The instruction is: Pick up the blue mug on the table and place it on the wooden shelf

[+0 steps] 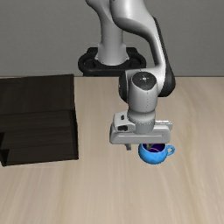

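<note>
The blue mug point(156, 155) is directly under my wrist, down at the counter point(105, 197), with its handle turned to the exterior view's right. It is well apart from the dark wooden shelf point(39, 118) on the exterior view's left. My fingers point(141, 145) reach down at its rim, but I cannot tell whether they are open or closed. I judge the mug stiff, light and glossy, so probably slippery. The best hold looks like pinching the wall across the rim, away from the handle. I can read no brand, label or writing.
</note>
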You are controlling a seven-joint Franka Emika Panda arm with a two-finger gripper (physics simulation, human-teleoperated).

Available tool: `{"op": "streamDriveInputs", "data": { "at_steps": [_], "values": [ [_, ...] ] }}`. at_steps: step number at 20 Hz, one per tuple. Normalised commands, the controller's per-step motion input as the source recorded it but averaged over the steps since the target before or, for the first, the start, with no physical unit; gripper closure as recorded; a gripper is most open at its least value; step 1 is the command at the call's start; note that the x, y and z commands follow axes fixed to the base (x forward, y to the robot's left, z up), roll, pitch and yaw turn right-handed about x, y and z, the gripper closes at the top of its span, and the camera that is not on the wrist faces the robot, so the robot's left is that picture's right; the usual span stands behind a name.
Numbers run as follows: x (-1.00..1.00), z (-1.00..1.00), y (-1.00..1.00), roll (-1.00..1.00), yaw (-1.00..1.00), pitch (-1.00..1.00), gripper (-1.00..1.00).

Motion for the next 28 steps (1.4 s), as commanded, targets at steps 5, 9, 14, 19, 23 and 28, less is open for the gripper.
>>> {"op": "streamDriveInputs", "data": {
  "at_steps": [5,9,14,19,23,28],
  "values": [
    [0.0,0.2,0.0,0.0,0.0,0.0,1.0],
    [0.0,1.0,0.0,0.0,0.0,0.0,1.0],
    [0.0,1.0,0.0,0.0,0.0,0.0,1.0],
    [0.0,1.0,0.0,0.0,0.0,0.0,1.0],
    [0.0,1.0,0.0,0.0,0.0,0.0,1.0],
    [0.0,1.0,0.0,0.0,0.0,0.0,1.0]
  ]
}}
